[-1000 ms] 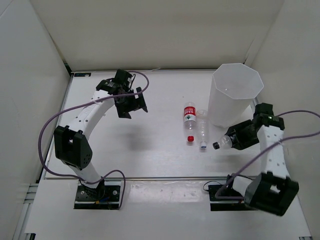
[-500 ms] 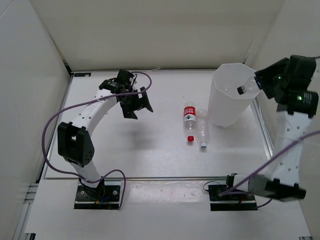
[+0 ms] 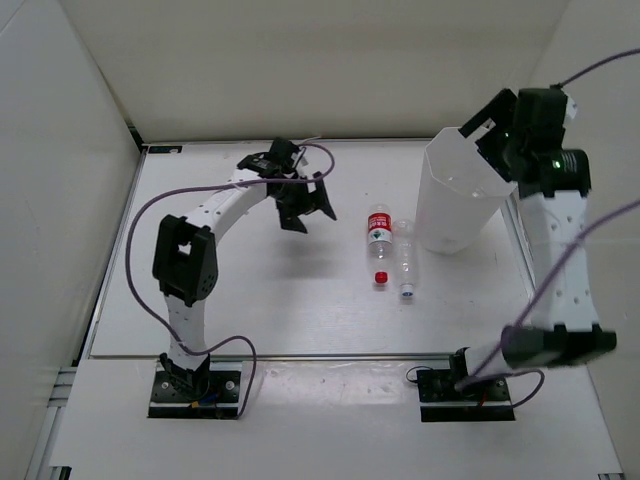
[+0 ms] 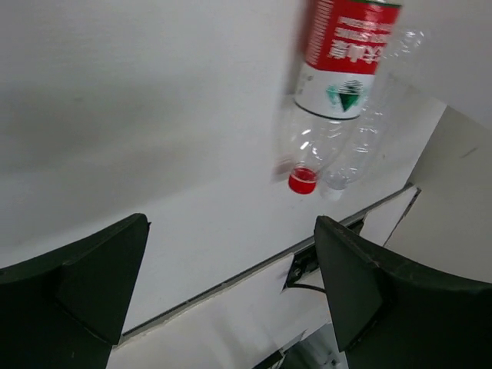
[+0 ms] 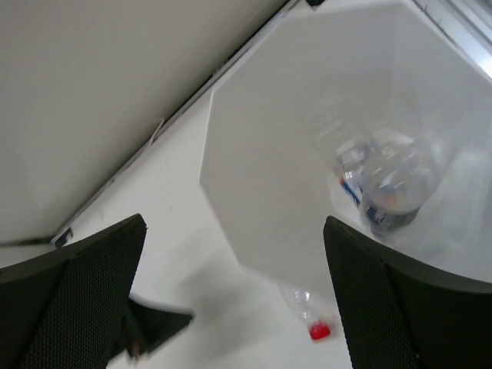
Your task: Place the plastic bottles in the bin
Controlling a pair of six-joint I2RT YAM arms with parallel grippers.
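Clear thin plastic, likely light and easily crushed: red-labelled bottle (image 3: 379,232) and plain bottle (image 3: 405,257) lie side by side at 8 o'clock of the bin (image 3: 442,205); short bottle (image 5: 390,187) lies inside it. Judged best taken mid-body. Left gripper (image 3: 305,207) and right gripper (image 3: 490,132) spread, empty.

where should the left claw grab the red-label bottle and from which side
Probably the labelled body of the red-label bottle, from straight above, left claw closing across its width. It lies flat, cap toward the near edge; the plain bottle lies close on its right, leaving little finger room there.
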